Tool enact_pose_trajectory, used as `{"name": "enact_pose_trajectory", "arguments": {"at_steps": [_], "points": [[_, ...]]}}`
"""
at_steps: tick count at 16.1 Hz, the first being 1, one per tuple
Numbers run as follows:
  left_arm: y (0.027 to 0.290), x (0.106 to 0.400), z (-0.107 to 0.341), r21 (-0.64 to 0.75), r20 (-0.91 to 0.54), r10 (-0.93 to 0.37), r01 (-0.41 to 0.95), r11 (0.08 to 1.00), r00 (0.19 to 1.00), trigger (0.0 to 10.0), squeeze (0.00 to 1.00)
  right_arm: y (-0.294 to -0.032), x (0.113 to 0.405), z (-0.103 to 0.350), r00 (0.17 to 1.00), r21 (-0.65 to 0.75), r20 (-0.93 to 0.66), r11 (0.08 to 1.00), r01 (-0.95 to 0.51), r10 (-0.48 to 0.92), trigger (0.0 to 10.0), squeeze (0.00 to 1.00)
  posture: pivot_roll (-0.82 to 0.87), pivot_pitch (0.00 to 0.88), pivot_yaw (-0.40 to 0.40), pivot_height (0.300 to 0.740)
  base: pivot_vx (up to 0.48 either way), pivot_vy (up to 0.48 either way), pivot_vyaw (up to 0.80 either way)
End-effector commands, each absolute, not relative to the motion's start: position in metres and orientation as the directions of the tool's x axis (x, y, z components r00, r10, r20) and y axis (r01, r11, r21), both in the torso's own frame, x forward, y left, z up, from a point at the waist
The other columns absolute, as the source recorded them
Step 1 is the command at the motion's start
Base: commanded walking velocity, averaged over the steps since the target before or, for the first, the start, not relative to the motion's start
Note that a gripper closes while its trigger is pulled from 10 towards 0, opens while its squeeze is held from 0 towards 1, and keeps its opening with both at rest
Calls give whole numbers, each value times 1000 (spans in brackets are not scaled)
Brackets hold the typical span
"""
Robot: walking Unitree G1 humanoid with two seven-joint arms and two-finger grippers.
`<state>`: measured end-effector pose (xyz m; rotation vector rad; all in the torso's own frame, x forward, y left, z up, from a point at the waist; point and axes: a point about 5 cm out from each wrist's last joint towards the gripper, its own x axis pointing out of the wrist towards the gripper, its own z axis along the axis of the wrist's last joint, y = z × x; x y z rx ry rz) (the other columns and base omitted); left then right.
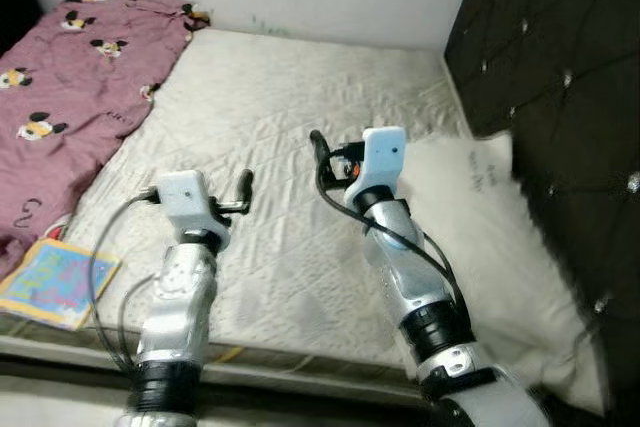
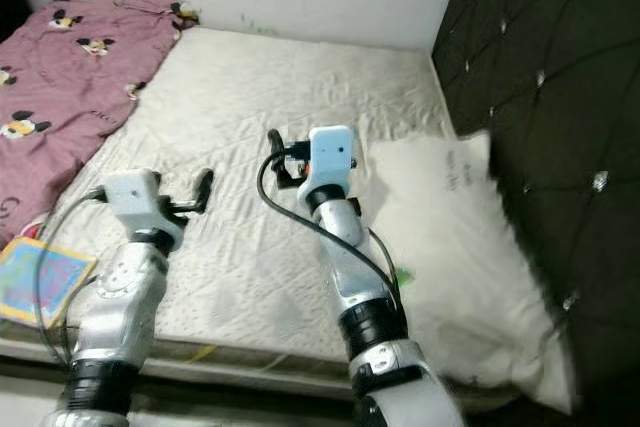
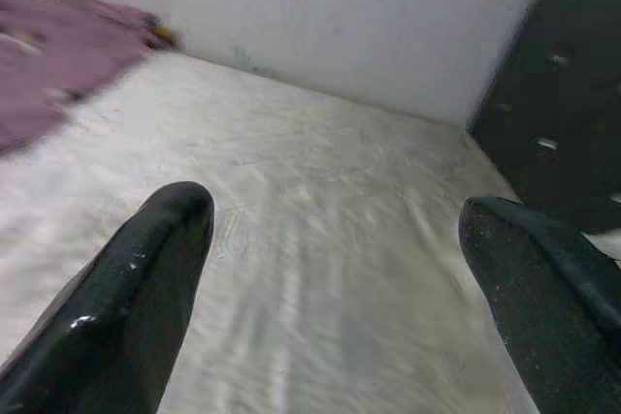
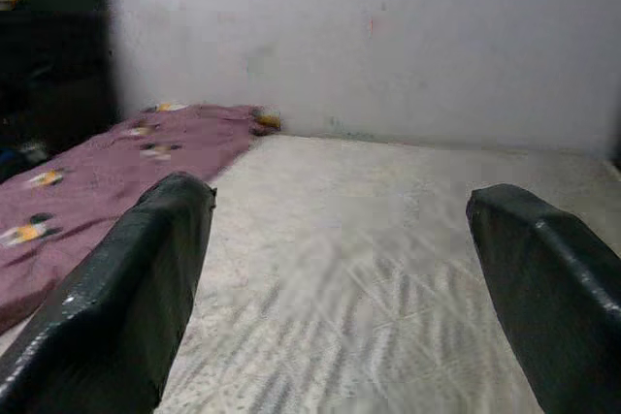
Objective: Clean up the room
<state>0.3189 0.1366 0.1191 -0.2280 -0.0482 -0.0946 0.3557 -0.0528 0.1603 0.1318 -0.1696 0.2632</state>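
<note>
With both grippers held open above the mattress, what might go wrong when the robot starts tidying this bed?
1. The colourful book lies at the near corner of the white quilted mattress, beside the left arm; a sweep might push it off.
2. The loose black cable by the right gripper could snag the white pillow.
3. The open left gripper might catch only a fold of the pink cartoon-print blanket.

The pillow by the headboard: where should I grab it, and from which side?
Take the pillow by its near-left edge, beside the right gripper, coming in from the mattress side. That edge lies free on the bed, while the far side is pressed against the dark headboard. It looks soft and flat, so the open fingers should pinch the edge rather than span its width.
</note>
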Motion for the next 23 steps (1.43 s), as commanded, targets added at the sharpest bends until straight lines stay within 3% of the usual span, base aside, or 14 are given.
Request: {"name": "enact_pose_trajectory", "arguments": {"at_steps": [1, 5, 19, 23], "points": [[136, 321, 122, -207, 62, -93, 104, 973, 994, 10000, 0, -43, 356, 168, 942, 117, 204, 948, -295, 268, 10000, 0, 18, 43, -61, 740, 0, 480, 0], [136, 321, 122, -207, 64, -94, 105, 973, 994, 10000, 0, -44, 357, 165, 946, 130, 189, 949, -288, 262, 10000, 0, 18, 42, -61, 740, 0, 480, -575], [136, 325, 123, -196, 70, -96, 108, 975, 993, 10000, 0, -43, 358, 162, 946, 113, 173, 949, -295, 273, 10000, 0, 19, 15, -60, 740, 0, 480, 0], [157, 311, 113, -143, 53, -50, 57, 988, 997, 10000, 0, -79, 352, 137, 967, 55, 113, 970, -235, 228, 10000, 0, 30, 15, -63, 740, 0, 480, 0]]}}
